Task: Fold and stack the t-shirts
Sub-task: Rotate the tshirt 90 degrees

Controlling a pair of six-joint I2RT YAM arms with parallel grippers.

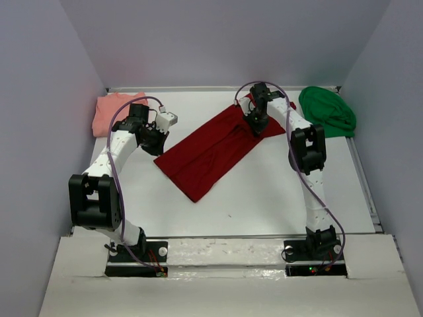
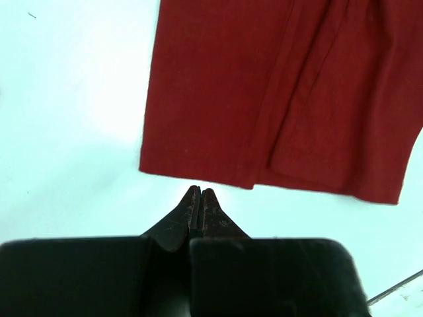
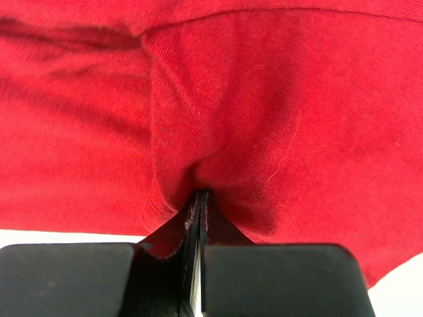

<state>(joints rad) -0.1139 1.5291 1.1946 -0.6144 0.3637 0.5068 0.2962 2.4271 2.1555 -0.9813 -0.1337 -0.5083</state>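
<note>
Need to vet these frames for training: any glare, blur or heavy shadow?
Left wrist: the white table glares, washed out beside the dark red cloth t-shirt. Right wrist: its weave is sharp, the right claw underexposed black. Top external: even light, faint shadows, no blur.

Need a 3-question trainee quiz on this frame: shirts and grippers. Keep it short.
1. True or false: the left gripper is pinching the dark red shirt.
2. Where does the green shirt lie? A far right corner; B far left corner; C under the left arm.
3. Fill in: the right gripper is shut on the ____ shirt.

Key: 1 false (it is shut, just short of the hem); 2 A; 3 dark red.
</note>
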